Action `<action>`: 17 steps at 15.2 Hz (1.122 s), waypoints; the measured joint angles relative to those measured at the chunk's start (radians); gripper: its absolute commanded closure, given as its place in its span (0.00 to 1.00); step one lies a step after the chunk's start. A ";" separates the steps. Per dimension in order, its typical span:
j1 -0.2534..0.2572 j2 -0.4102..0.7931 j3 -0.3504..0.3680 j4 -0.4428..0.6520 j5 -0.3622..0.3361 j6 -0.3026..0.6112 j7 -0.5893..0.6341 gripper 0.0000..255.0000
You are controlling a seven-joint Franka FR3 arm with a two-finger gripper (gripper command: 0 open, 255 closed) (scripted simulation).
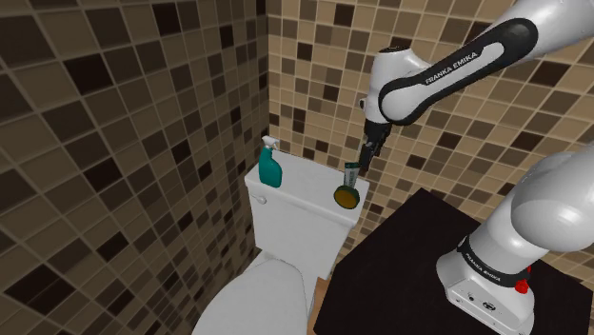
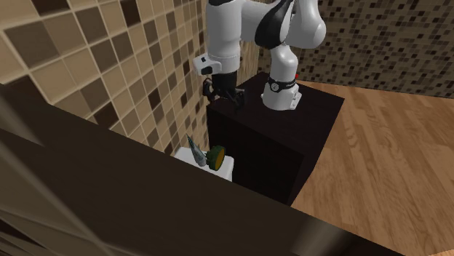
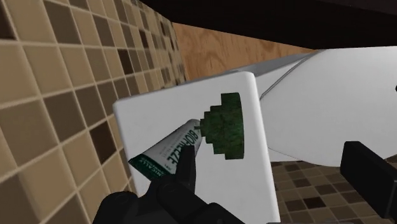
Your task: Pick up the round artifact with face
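Though it is round, artifact stands on edge

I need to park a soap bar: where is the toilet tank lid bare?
The middle of the tank lid, between the teal spray bottle and the tube, is bare. The end holding the tube and the round artifact is crowded, with the end effector above it.

White arm, rising at the shoulder view's right and reaching over to the left, held high, with black gripper pointing down, its two fingers standing apart and clasping nothing.
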 measured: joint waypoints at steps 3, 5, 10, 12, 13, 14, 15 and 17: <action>-0.009 0.128 -0.006 0.016 -0.019 0.112 0.001 0.00; -0.013 0.222 -0.008 0.034 -0.033 0.188 0.007 0.00; -0.017 0.447 -0.019 0.101 -0.074 0.346 0.030 0.00; -0.015 0.501 -0.021 0.125 -0.081 0.375 0.037 0.00; -0.013 0.520 -0.022 0.131 -0.084 0.389 0.041 0.00; -0.013 0.534 -0.024 0.133 -0.087 0.400 0.042 0.00; -0.010 0.553 -0.025 0.139 -0.090 0.415 0.049 0.00; -0.009 0.590 -0.028 0.151 -0.094 0.439 0.053 0.00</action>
